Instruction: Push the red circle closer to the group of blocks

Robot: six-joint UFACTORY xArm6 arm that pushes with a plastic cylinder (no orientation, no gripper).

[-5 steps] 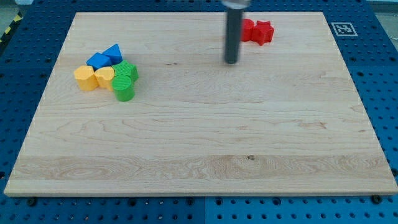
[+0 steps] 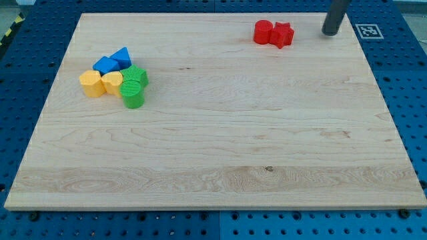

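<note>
The red circle point(image 2: 263, 31) sits near the view's top, right of centre, touching a red star point(image 2: 283, 35) on its right. My tip point(image 2: 330, 33) is on the board to the right of the red star, apart from it. The group of blocks lies at the view's left: two blue blocks point(image 2: 113, 62), a yellow hexagon point(image 2: 91, 83), a yellow heart point(image 2: 112, 82), a green block point(image 2: 137, 75) and a green cylinder point(image 2: 133, 95).
The wooden board point(image 2: 213, 153) rests on a blue pegboard table. A black-and-white marker tag point(image 2: 367, 31) sits at the board's top right corner, just right of my tip.
My tip has moved right and up, from left of the red circle to right of the red star. No block has moved.
</note>
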